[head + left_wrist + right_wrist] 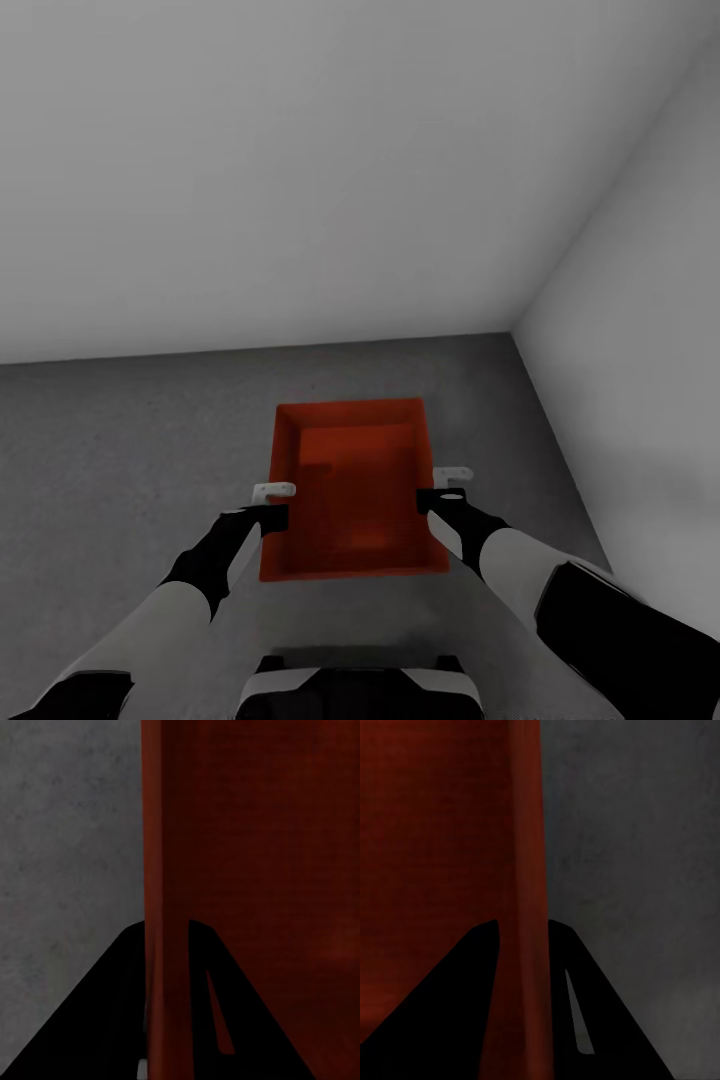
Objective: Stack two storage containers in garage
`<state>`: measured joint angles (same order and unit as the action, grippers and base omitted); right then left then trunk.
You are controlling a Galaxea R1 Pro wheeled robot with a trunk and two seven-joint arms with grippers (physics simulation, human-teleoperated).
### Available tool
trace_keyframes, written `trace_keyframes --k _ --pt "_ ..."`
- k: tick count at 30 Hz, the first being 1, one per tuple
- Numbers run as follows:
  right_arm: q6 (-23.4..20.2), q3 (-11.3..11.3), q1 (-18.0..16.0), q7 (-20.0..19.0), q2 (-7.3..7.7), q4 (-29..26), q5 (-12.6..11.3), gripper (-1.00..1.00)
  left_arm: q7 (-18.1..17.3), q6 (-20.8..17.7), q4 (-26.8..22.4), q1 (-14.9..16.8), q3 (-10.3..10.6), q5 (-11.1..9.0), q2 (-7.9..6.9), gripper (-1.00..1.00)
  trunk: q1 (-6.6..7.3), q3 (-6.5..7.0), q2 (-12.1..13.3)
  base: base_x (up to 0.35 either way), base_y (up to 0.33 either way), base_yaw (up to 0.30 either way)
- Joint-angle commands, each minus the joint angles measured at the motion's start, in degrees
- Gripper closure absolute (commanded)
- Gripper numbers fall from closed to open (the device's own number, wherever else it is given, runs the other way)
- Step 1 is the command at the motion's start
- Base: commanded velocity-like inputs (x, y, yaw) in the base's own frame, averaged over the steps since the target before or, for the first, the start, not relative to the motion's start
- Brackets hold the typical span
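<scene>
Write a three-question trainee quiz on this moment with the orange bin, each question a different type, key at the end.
1. True or false: the storage container is held from both long sides, by the left pincer and the right pincer.
2. Multiple choice: the surface under the container is A) light wood planks, B) dark grey concrete floor, C) a glass table.
3. Fill in: in each wrist view, the fingers stand on either side of the container's ____.

Key: 1 true; 2 B; 3 wall (the left pincer and right pincer each straddle one side wall).
</scene>
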<state>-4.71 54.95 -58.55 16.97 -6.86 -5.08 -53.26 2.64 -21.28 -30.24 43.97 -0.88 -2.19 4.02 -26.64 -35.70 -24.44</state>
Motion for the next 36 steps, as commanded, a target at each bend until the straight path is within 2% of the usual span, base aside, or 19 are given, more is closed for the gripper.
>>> trace_keyframes --k 1,36 --pt "-0.4 -1.6 -0.1 0.3 0.37 -0.3 0.9 1.00 0.6 -0.3 0.9 0.0 0.4 -0.4 -0.06 1.00 -0.02 -0.16 -0.1 0.000 0.000 0.000" --pt "-0.4 -1.6 -0.1 0.3 0.43 -0.3 0.9 1.00 0.6 -0.3 0.9 0.0 0.4 -0.4 -0.06 1.00 -0.02 -3.40 -0.1 0.000 0.000 0.000"
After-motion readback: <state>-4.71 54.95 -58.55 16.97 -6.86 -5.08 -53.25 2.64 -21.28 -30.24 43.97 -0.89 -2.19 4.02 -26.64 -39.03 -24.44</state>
